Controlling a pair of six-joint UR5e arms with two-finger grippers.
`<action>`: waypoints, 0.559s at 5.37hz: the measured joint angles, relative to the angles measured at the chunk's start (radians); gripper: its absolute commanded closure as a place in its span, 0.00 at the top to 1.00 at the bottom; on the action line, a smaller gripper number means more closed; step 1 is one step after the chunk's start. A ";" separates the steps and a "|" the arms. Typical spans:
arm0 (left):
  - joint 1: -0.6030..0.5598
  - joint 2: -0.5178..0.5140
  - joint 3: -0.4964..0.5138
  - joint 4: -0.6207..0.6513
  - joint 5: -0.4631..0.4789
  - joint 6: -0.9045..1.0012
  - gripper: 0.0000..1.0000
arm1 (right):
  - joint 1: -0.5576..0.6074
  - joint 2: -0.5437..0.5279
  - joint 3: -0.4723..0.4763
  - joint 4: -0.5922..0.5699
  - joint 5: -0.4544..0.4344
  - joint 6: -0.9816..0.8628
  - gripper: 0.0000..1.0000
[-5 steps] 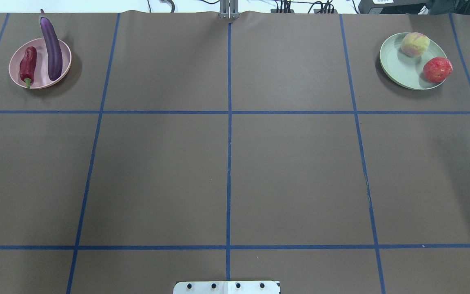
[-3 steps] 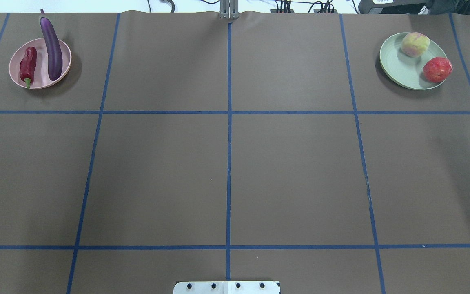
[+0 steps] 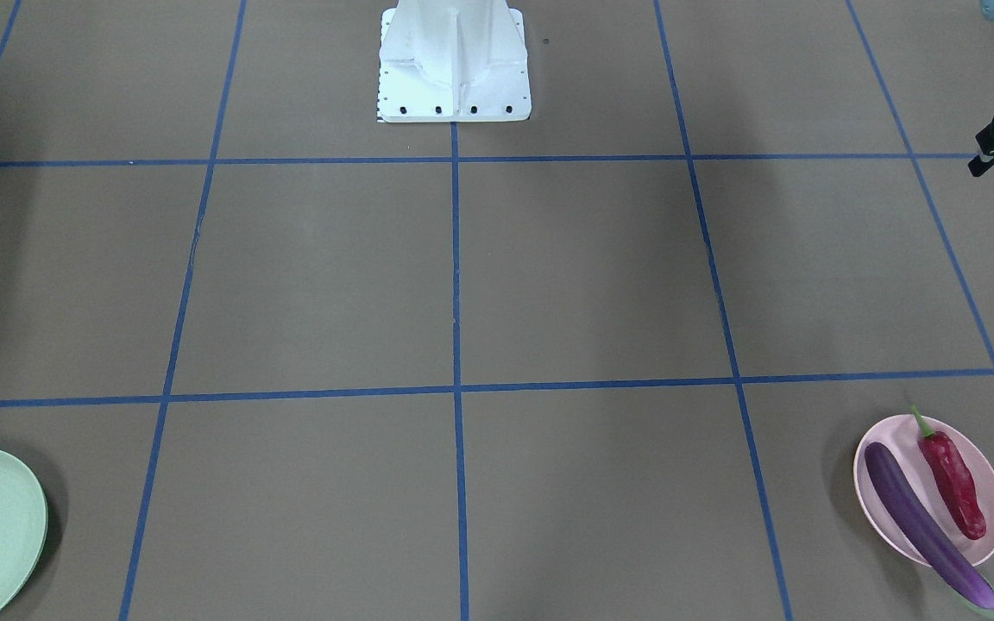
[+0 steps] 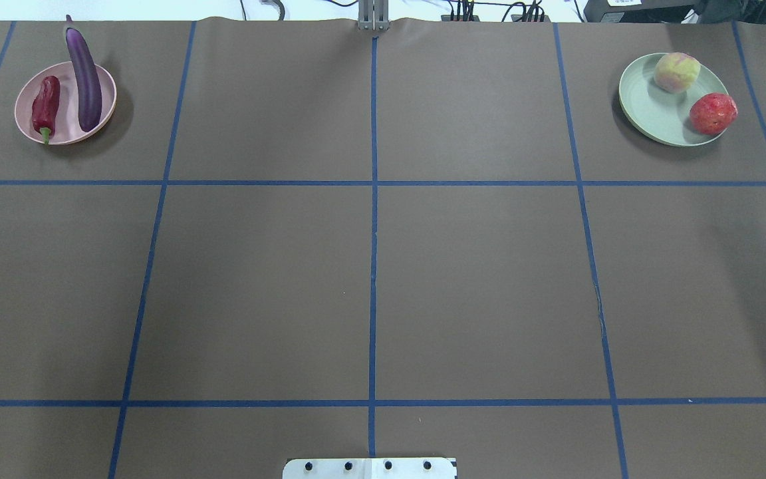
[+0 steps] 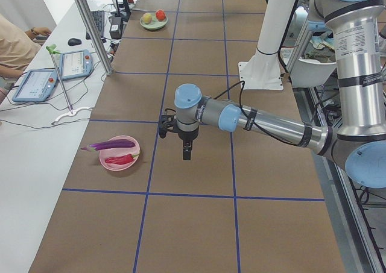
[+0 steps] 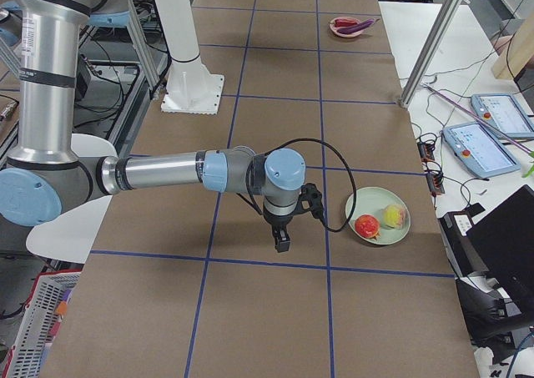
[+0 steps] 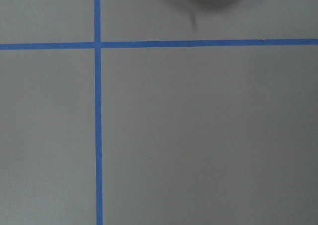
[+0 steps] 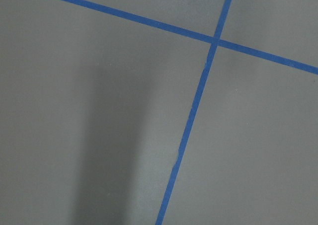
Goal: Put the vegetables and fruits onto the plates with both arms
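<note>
The pink plate (image 4: 65,128) at the far left holds the purple eggplant (image 4: 84,73) and the red chili (image 4: 45,106). The mint green plate (image 4: 652,110) at the far right holds the whole yellow-pink fruit (image 4: 677,72) and the bumpy red ball fruit (image 4: 713,113). The left gripper (image 5: 187,151) hangs fingers-down above the table beside the pink plate (image 5: 114,167). The right gripper (image 6: 283,241) hangs above the table beside the green plate (image 6: 371,203). Both grippers show only in the side views, and they are open. Nothing visible hangs from either.
The brown table is marked with a blue tape grid (image 4: 373,183). The white robot base (image 3: 454,65) stands at the near middle edge. Operators' tablets (image 5: 36,83) and cables lie past the far edge. A metal post (image 5: 90,26) stands there.
</note>
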 measured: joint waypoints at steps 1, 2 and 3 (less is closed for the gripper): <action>-0.001 0.002 0.003 -0.002 -0.004 0.005 1.00 | 0.000 0.000 0.002 0.002 0.002 0.000 1.00; -0.002 0.006 -0.007 -0.004 -0.009 0.007 1.00 | 0.000 0.000 0.006 0.003 0.004 0.001 1.00; -0.001 0.002 -0.011 -0.002 -0.010 0.002 1.00 | 0.000 -0.002 0.014 0.003 0.006 0.002 1.00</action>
